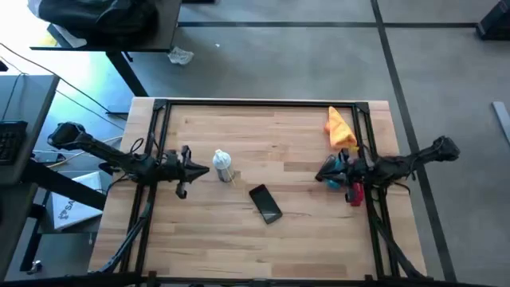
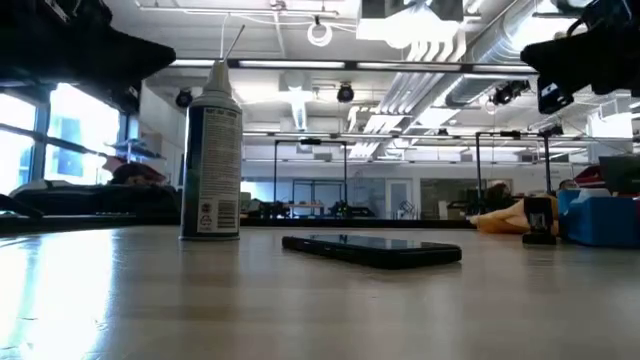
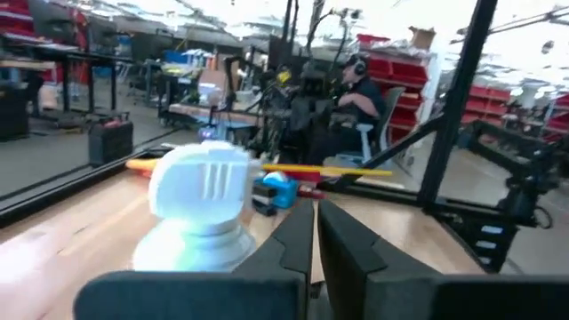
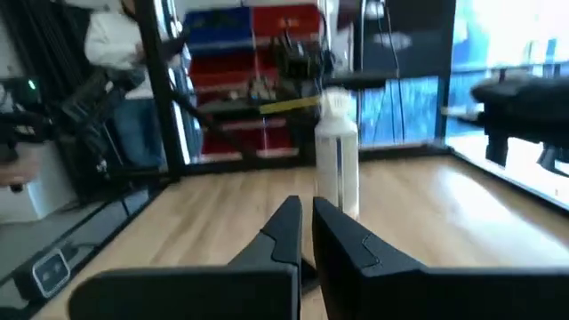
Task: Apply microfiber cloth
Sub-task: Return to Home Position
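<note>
Item 1. Table (image 1: pixel 303 231): pale wood top in a dark frame, carrying every item below.

Item 2. Arms, two. The left arm lies low along the table's left side, roughly level and reaching inward. The left gripper (image 1: pixel 198 170) points at the spray bottle from just beside it. Its wrist view shows the two fingers drawn together with only a sliver between them, holding nothing. The right arm mirrors this from the right side. The right gripper (image 1: pixel 323 173) aims toward the table's middle, its fingers likewise closed on nothing. Both poses read as parked, not working.

Item 3. Microfiber cloth (image 1: pixel 340 127): bright orange, lying in a crumpled heap at the table's far right corner, close against the frame. It sits behind the right gripper and apart from it.
- Handling, as judged: light, soft and limp. It should sag and trail when lifted, with no risk of breakage.
- Best hold: a pinch on a raised fold at the top of the heap, since a flat edge on the wood would be hard to catch.

Item 4. Spray bottle (image 1: pixel 222 165): upright, left of centre.

Item 5. Phone (image 1: pixel 265 202): black, flat on the table, lying slantwise near the middle. It is clear of the bottle and well apart from the cloth.
</note>
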You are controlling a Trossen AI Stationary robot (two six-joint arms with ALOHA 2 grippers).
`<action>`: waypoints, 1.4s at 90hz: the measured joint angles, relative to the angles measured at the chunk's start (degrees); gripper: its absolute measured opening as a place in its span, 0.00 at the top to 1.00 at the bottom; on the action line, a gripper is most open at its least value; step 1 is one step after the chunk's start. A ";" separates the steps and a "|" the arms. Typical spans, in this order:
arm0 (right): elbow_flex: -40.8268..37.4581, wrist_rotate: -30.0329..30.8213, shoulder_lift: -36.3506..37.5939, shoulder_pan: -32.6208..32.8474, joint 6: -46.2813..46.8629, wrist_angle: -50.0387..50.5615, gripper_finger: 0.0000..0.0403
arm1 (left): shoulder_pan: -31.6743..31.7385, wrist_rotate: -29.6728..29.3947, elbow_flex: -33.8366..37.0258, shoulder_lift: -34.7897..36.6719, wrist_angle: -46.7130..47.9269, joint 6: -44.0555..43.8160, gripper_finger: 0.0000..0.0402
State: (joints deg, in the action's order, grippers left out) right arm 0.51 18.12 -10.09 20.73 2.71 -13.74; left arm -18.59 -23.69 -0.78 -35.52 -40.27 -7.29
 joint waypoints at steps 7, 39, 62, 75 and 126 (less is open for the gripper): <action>0.00 -0.34 -0.04 0.02 -0.65 0.13 1.00 | 0.45 -0.65 0.02 -1.93 -0.76 0.33 1.00; 0.00 -6.81 -0.04 -12.59 -4.13 -0.25 1.00 | 3.20 2.37 0.04 -10.68 -12.22 7.09 1.00; 0.00 -10.11 -0.02 -24.03 -4.32 1.43 1.00 | 3.59 2.89 0.04 -12.20 -14.75 6.58 1.00; 0.00 -12.40 -0.02 -25.71 -3.47 1.99 1.00 | 3.65 9.99 0.04 -11.37 -15.07 6.25 1.00; 0.00 -9.63 0.72 -25.73 6.56 6.67 1.00 | 10.12 13.01 0.04 1.16 -0.60 5.92 1.00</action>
State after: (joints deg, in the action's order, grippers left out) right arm 0.51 8.49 -9.37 -4.99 9.27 -7.07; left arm -8.47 -10.68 -0.73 -34.36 -40.87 -1.37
